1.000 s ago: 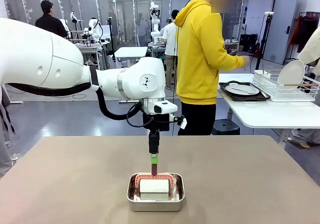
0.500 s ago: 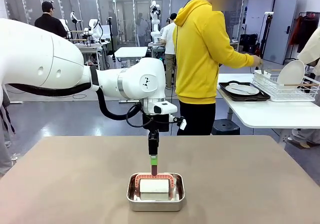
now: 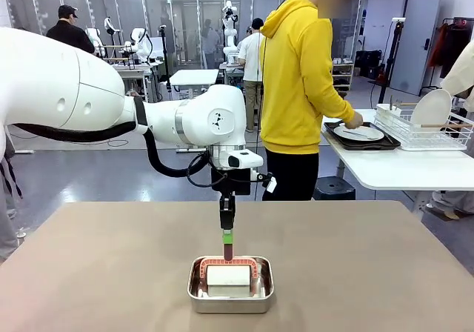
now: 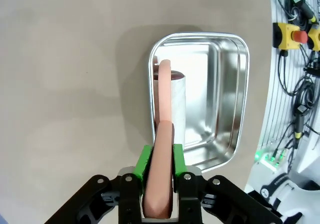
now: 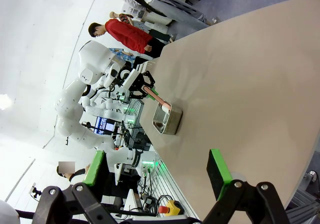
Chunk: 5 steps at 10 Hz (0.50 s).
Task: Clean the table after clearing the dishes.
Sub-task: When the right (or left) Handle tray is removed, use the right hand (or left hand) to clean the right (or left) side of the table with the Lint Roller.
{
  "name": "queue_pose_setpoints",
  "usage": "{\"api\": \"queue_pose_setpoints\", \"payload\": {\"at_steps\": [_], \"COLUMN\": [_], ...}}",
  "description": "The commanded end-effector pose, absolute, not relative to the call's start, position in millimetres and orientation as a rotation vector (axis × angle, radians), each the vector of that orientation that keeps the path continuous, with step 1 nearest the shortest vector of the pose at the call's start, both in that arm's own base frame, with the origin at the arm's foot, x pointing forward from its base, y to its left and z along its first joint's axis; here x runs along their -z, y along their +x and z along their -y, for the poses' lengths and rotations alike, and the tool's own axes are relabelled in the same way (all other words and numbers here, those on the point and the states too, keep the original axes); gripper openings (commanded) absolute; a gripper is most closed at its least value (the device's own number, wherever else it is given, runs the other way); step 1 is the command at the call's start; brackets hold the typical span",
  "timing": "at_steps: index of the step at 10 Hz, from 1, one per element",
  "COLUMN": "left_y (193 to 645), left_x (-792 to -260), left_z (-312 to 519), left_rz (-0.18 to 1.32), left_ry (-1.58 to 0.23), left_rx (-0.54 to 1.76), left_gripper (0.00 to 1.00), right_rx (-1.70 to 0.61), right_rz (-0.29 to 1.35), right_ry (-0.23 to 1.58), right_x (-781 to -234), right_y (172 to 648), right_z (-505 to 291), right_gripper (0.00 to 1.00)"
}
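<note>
**Left claw clamps the roller handle; dishes sit on the side table**

Since the earlier frame the left gripper has drawn its jaws in, and the person's hand has come back from the dish rack to the dark tray.

The steel pan stands on the taupe table, near the robot's edge. In it lies a white roller in a pink frame. The pink handle rises upright out of the pan.

The left gripper's green pads are pressed against both sides of that handle at its upper end.

The right gripper hangs above the table well apart from the pan, jaws spread wide and holding nothing.

One white plate rests in the dark tray on the white side table. A second plate stands tilted in the dish rack.
</note>
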<state>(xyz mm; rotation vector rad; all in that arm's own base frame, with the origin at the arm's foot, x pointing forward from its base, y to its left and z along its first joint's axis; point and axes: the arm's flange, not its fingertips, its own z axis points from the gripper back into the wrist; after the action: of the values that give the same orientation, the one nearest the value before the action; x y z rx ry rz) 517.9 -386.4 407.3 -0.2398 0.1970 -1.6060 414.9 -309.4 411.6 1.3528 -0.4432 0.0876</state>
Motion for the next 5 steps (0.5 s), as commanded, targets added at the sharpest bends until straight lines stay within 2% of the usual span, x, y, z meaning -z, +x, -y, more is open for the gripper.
{"api": "queue_pose_setpoints", "payload": {"at_steps": [1, 3, 4, 5], "left_y": [521.4, 519.1, 517.3, 513.3], "left_x": [-408.1, -413.2, -418.6, -428.5], "left_z": [384.9, 386.2, 386.4, 386.4], "left_rz": [-0.228, -0.22, -0.223, -0.247], "left_ry": [-0.22, -0.226, -0.233, -0.225], "left_rx": [1.587, 1.595, 1.597, 1.558], "left_gripper": [0.0, 0.0, 0.04, 0.15], "right_rx": [-0.094, -0.094, -0.094, -0.094], "right_rz": [0.45, 0.45, 0.45, 0.45], "right_ry": [1.359, 1.359, 1.359, 1.359], "right_x": [-414.5, -414.5, -414.5, -414.5], "right_y": [411.6, 411.6, 411.6, 411.6], "right_z": [307.3, 307.3, 307.3, 307.3], "right_gripper": [1.0, 1.0, 1.0, 1.0]}}
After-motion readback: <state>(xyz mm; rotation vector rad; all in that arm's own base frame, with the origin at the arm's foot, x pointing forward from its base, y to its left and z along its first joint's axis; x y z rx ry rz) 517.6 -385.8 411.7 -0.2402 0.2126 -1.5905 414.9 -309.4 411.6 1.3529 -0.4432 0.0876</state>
